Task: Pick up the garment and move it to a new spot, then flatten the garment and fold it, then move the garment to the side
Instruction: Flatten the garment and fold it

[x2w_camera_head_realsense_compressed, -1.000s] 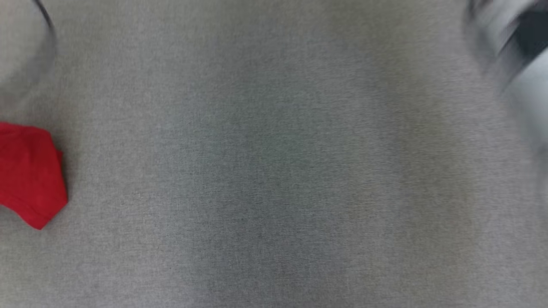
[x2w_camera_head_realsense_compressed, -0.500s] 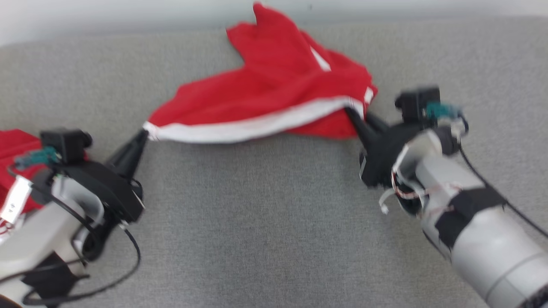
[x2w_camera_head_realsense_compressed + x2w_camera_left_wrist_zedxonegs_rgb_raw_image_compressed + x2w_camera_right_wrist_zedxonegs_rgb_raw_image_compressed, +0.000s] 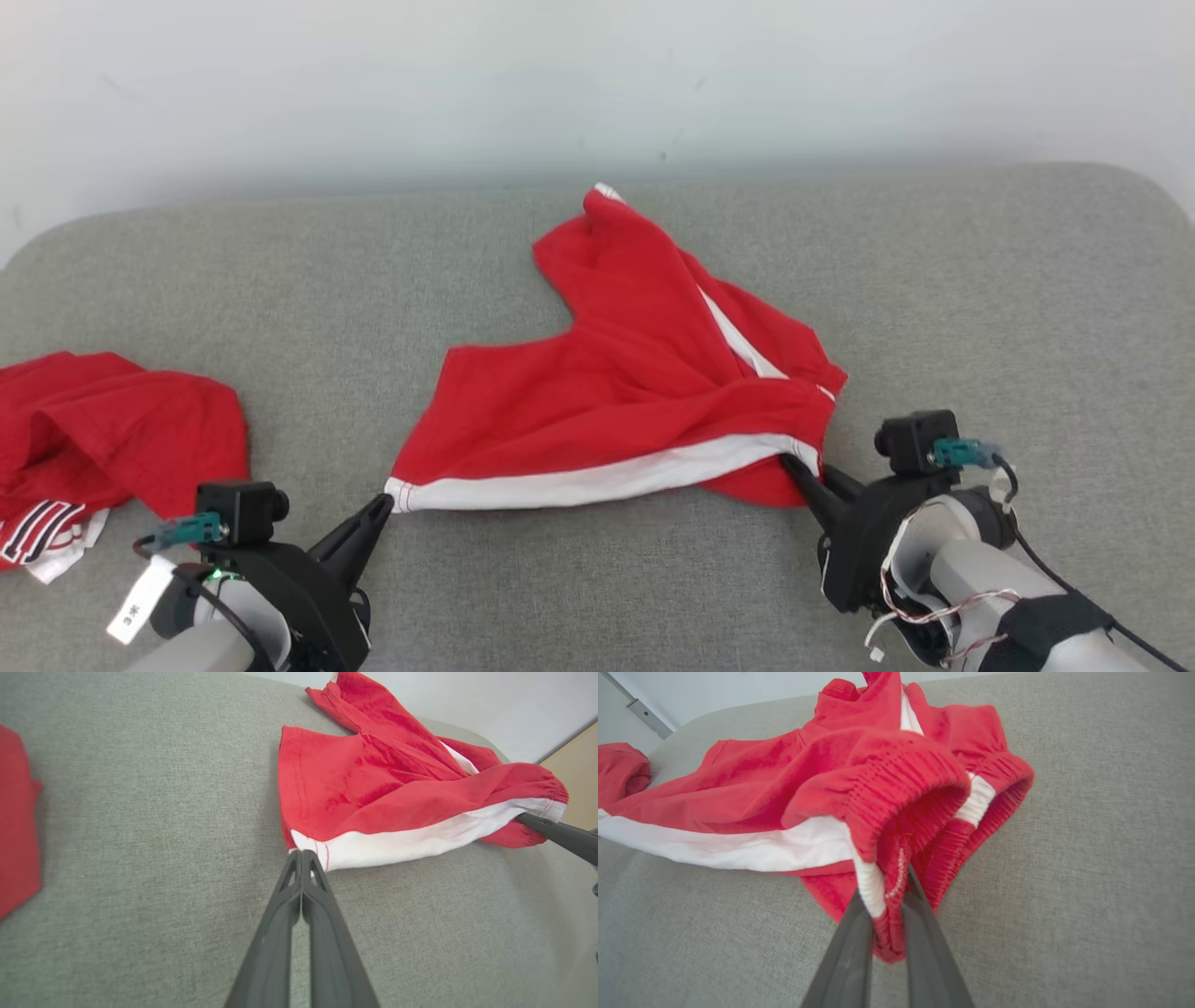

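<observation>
We have the garment (image 3: 635, 401), which we judge light and limp, lying midway across the grey cushion (image 3: 597, 579), stretched between our left gripper (image 3: 381, 509), pinched on its near hem corner, and our right gripper (image 3: 795, 464), clamped on its elastic waistband, both sturdy holds.

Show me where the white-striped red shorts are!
In the head view, the red shorts lie in the middle of the gray cushion, held at each end by the left gripper and right gripper; another red garment lies far left.
</observation>
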Motion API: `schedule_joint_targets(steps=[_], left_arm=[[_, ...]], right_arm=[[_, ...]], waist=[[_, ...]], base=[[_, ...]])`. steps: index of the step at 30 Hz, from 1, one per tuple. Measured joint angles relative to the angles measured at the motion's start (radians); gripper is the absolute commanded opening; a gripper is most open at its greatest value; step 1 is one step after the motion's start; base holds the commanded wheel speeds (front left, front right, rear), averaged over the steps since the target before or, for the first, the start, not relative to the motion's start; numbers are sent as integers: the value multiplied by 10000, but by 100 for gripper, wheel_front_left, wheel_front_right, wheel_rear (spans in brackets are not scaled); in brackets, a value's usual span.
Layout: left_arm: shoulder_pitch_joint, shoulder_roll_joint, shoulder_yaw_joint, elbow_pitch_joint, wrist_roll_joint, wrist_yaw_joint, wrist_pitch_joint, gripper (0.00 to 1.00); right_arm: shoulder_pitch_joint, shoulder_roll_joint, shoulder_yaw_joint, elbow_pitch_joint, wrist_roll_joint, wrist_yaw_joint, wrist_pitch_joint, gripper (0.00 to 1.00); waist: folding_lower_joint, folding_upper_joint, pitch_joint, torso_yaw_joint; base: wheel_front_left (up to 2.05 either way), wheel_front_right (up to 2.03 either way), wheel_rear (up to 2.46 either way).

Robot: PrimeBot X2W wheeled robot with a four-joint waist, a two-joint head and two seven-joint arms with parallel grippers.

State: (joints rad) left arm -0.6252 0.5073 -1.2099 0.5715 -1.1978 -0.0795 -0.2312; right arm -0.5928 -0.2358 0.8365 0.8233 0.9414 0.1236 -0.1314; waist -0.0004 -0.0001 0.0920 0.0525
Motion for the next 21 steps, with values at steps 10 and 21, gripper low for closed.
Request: schedule_joint_targets(steps=[10,21], left_arm=[[104,-213,-52,-94,-38,288,-73,0],[291,-222,-29,25,36,876,-82,100]], right_arm=[[138,-67,165,-420,2,0,215,0],[570,-247,159,-1057,100,-17,159,100]], waist=[[2,0,-189,-197],[3,0,-276,-273]], base=[[0,0,0],[0,0,0]])
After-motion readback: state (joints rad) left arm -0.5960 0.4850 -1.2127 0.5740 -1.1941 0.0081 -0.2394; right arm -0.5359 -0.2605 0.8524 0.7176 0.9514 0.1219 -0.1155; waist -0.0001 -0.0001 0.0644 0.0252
